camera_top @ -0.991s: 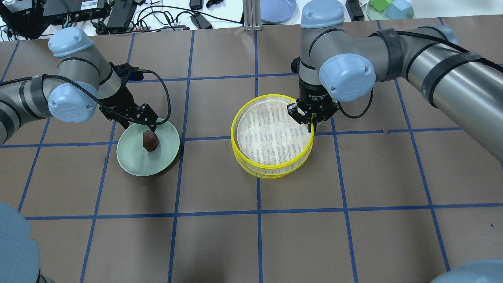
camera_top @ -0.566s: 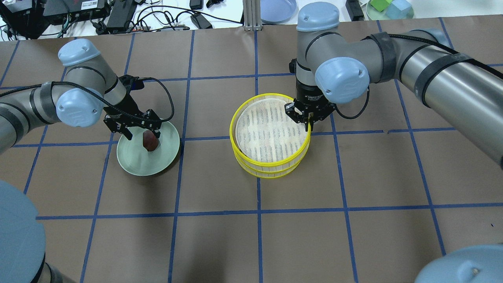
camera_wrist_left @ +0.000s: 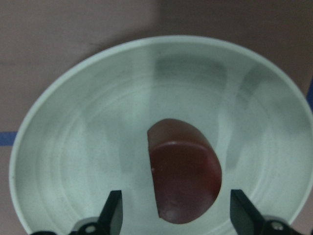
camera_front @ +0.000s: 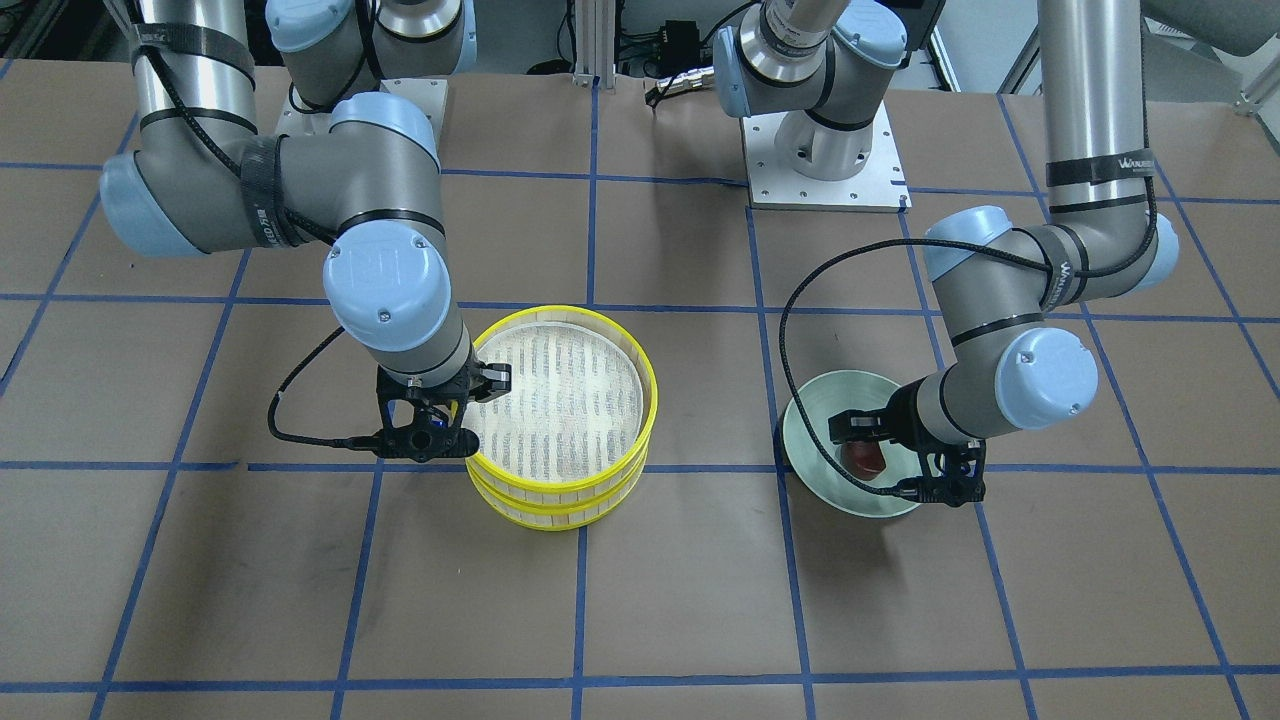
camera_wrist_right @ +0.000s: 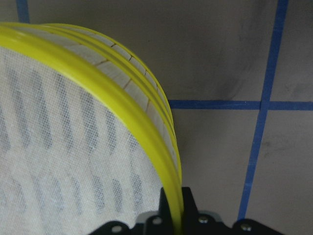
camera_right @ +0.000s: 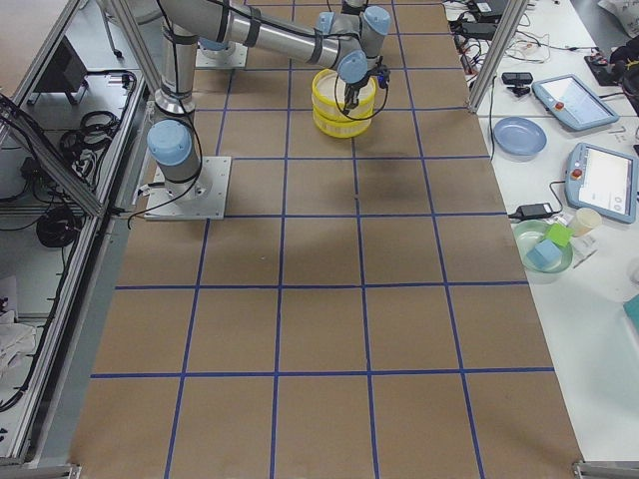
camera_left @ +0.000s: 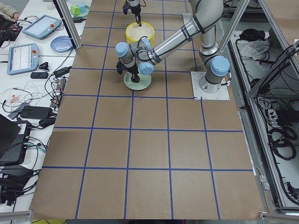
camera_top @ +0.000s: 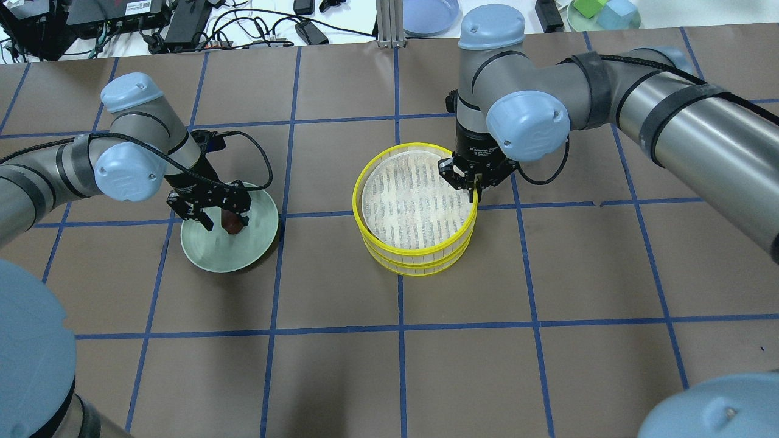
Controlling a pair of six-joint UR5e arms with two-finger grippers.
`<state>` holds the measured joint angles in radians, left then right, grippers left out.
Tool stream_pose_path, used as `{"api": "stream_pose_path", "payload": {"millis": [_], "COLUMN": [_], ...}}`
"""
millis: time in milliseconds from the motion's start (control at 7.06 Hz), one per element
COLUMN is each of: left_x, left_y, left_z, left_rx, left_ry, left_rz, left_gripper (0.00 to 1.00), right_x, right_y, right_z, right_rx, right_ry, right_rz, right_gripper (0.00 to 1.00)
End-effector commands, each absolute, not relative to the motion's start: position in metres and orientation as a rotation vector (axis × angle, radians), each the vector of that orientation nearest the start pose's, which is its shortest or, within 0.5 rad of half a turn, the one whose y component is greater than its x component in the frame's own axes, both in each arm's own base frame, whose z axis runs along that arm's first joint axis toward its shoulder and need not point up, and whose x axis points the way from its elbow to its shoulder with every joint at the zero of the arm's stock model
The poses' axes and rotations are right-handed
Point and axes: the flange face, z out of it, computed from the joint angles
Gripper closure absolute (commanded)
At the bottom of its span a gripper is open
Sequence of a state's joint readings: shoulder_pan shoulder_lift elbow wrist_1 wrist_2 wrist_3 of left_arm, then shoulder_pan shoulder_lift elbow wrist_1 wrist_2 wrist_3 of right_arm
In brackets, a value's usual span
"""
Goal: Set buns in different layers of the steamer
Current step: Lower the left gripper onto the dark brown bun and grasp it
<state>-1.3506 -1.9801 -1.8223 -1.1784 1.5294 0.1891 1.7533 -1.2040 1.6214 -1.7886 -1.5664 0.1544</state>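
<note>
arms (camera_top: pixel 669 115) grey | joint caps (camera_top: pixel 526 125) pale blue | cables (camera_top: pixel 268 164) black | left gripper (camera_top: pixel 224 220) black

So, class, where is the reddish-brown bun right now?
In the overhead view the bun lies on the pale green plate, between the open fingers of the left gripper, left of the steamer.

Pale green plate (camera_top: pixel 214 254) on gridded table (camera_top: pixel 548 274)

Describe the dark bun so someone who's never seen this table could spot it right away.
Beside the yellow steamer, under the left gripper, stands a pale green plate. The bun lies in it: a small reddish-brown oval, the only thing there.
</note>
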Motion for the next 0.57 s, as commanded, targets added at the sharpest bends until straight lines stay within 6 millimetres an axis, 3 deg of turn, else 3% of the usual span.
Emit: {"api": "stream_pose_path", "payload": {"millis": [0,283,425], "left_x": [-0.008,-0.011,-0.013], "left_y": [-0.573,-0.577,-0.583], "left_z": [0.187,0.187,0.198], "left_rx": [0.053,0.043,0.057], "left_ry": [3.164,3.208,3.202], "left_rz": [0.355,0.307,0.218], "left_gripper": [1.00,1.00,1.00], "right_x": [0.238,0.238,0.238], "right_y": [-0.554,-0.554,-0.554], "right_z": [0.280,0.277,0.275], "right_rx": [-0.045,-0.049,-0.049], "right_ry": [3.153,3.161,3.162], "right_rz": [0.315,0.326,0.330], "right_gripper": [1.00,1.00,1.00]}}
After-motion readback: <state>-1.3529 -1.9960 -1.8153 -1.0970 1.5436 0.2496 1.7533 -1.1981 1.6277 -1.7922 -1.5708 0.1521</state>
